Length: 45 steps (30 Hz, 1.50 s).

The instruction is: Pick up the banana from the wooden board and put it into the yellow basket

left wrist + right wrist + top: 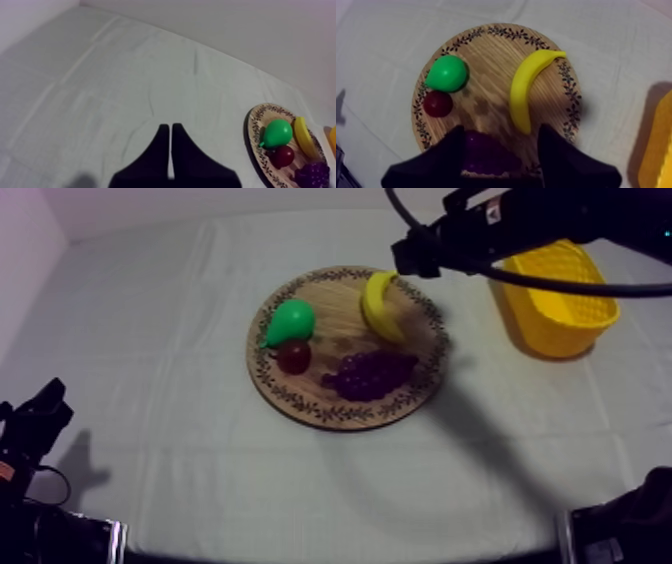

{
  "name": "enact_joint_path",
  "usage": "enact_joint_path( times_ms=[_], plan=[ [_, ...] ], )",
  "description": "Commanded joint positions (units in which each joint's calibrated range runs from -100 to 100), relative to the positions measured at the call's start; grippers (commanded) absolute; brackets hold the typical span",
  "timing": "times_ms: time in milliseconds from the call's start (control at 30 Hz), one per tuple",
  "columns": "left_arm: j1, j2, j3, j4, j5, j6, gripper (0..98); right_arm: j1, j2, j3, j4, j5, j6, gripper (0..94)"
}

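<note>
**Right gripper**: it is over the far-right rim of the round wooden board with a patterned rim, and its arm comes in from the far right. In the right wrist view its two black fingers are spread wide apart with nothing clasped between them.

**Left gripper**: it sits at the near-left corner of the desk, well apart from the board. In the left wrist view its fingers lie together as a narrow wedge over bare grey-white cloth and grip nothing.

**Task item:** the yellow toy banana lies flat on the far-right part of the board. One tip is close to the far rim and the other points toward the near side. Seen from the right wrist camera, the banana is just beyond the open fingers, and neither finger touches it.

**Destination:** the yellow basket stands on the desk to the right of the board, clear of its rim. The banana is not in it.

**Other items on the board:**
- A green toy pear lies on the left part.
- A small red fruit sits against the near side of the pear.
- A purple bunch of grapes lies on the near-right part, just near of the banana. Whether the two touch cannot be told.
</note>
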Motion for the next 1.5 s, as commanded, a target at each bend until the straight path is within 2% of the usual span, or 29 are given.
enact_joint_path(
  times_ms=[0,433,967,1467],
  plan=[
    [0.0,0.0,0.0,0.01,0.0,0.0,0.1,0.1,0.4,0.0,-0.6,0.1,0.4,40.0],
    [0.0,0.0,0.0,0.01,0.0,0.0,0.1,1.0,8.2,-3.1,-3.9,0.9,3.3,40.8],
    [0.0,0.0,0.0,0.01,0.0,0.0,0.1,1.4,23.9,-12.3,-4.2,1.4,3.2,41.4],
    [0.0,0.0,0.0,0.01,0.0,0.0,0.1,1.4,34.7,-19.9,-2.9,1.9,2.0,41.1]
  ],
)
